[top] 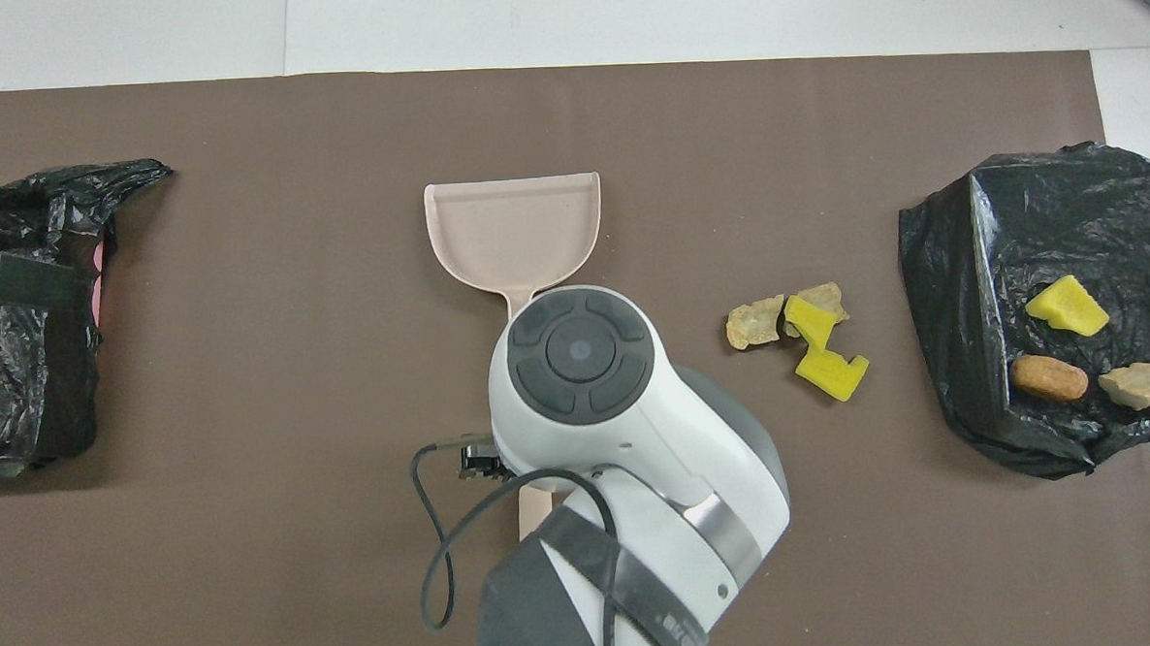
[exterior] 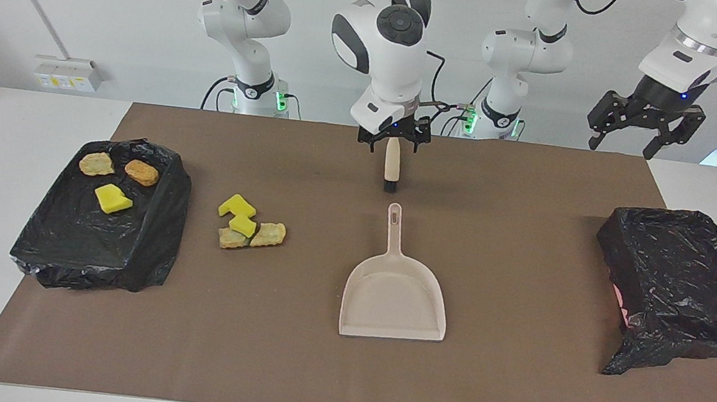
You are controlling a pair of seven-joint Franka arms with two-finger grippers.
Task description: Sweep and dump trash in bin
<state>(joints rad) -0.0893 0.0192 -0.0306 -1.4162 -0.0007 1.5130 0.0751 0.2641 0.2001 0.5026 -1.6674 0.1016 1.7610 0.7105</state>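
Observation:
Several bits of trash point(exterior: 250, 226) point(top: 801, 340), yellow sponge pieces and tan lumps, lie in a pile on the brown mat. Three more bits point(exterior: 113, 180) point(top: 1071, 352) lie in the black-bagged bin point(exterior: 92, 259) point(top: 956, 267) at the right arm's end. The beige dustpan point(exterior: 395, 298) point(top: 512, 224) rests flat mid-table, with nothing holding it. My right gripper point(exterior: 394, 145) is open over the handle end of the brush point(exterior: 392, 168) point(top: 535, 507), which lies nearer to the robots than the dustpan. My left gripper point(exterior: 640, 124) hangs open, raised at its own end.
A second bin wrapped in a black bag point(exterior: 677, 274) point(top: 25, 386) stands at the left arm's end of the table. In the overhead view the right arm's wrist point(top: 582, 362) covers the dustpan's handle and most of the brush.

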